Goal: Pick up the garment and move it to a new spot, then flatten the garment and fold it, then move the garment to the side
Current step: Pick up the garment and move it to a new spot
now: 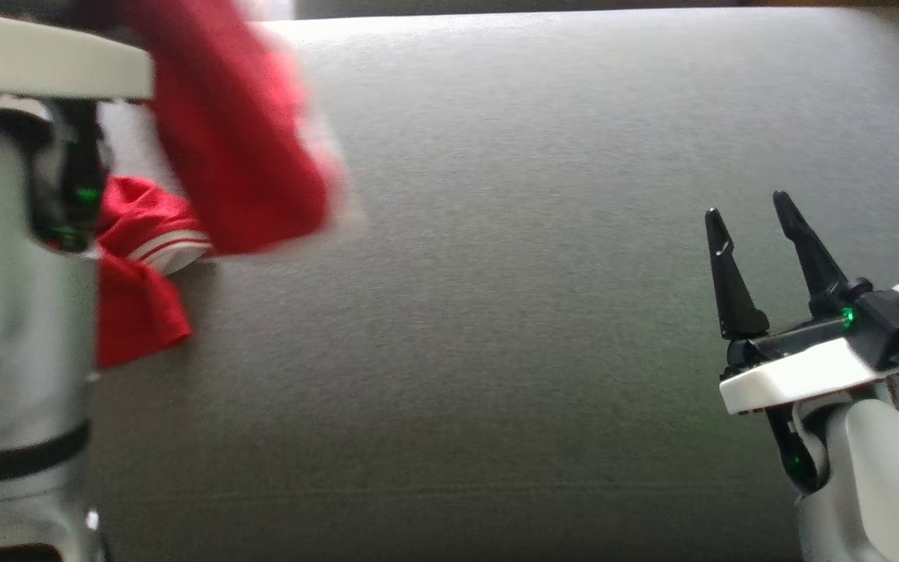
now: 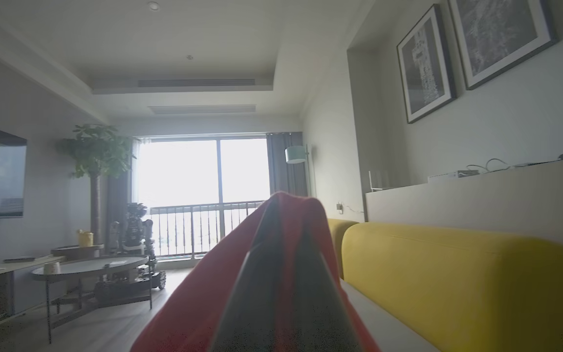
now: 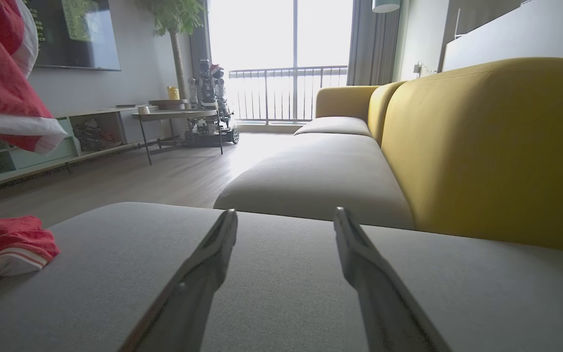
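Above the left edge of the grey cushion, the left gripper is clamped shut on the red garment. In its own wrist view the two dark fingers lie pressed together with red cloth wrapped over their tips and falling away on both sides. The garment hangs blurred in the air over the cushion's far left, while a second red garment, with white striped trim, rests crumpled on the cushion beside the pale left forearm. Over the cushion's right side the right gripper stands with its jaws spread wide, holding nothing and touching nothing. The head view gives the cushion from above and both arms. The right wrist view adds what lies beyond the cushion: a yellow backrest to one side and a second grey seat further on. It shows both garments, one hanging at the upper left and one lying at the lower left. The left wrist view alone shows the wall above the backrest with two framed pictures. Counted: two garments, two grippers, one round table, one potted plant.
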